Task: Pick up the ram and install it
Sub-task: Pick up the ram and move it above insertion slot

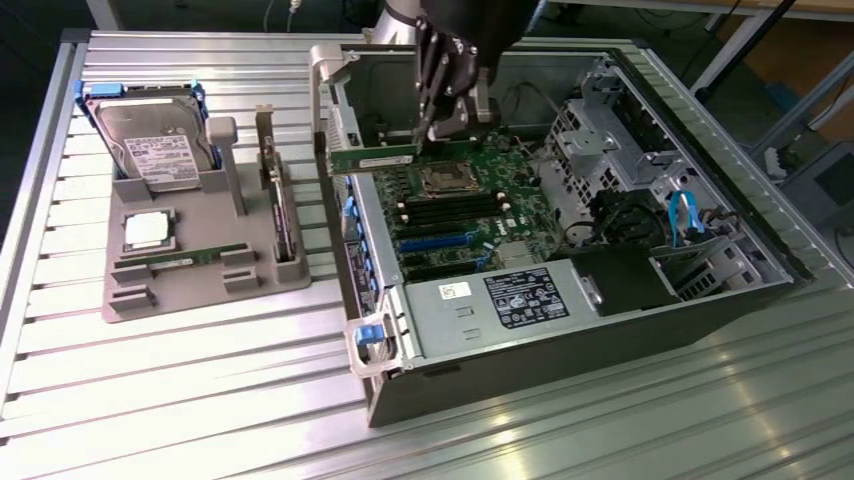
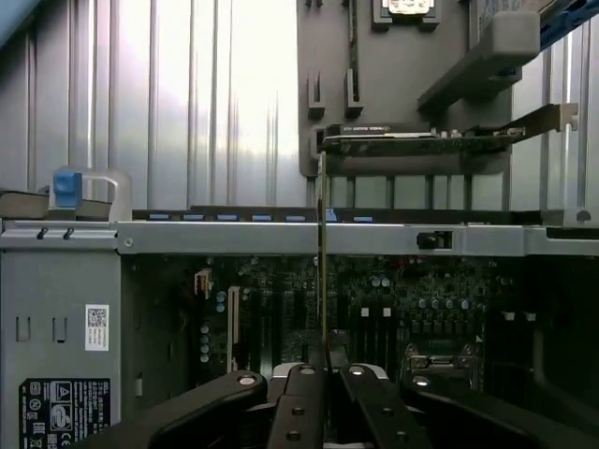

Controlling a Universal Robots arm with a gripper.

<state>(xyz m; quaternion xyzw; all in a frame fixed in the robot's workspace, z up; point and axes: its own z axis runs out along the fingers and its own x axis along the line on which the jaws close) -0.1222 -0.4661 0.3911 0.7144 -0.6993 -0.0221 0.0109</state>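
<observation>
Gripper (image 1: 442, 135): pinching the ram (image 1: 371, 158) above the open computer case (image 1: 561, 360).
Wrist view: ram edge-on over the motherboard (image 2: 393, 299).
Exterior view: second stick (image 1: 187, 258) in the tray (image 1: 200, 292), by the bench's edge on the exterior view's left.

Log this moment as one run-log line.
gripper: shut on thin green ram stick | location: over green motherboard inside open dark computer case | second green stick: in grey tray | install: not done

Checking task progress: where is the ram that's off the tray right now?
The ram is held by the gripper above the open computer case, over the motherboard, just to the exterior view's left of the processor socket.
</observation>
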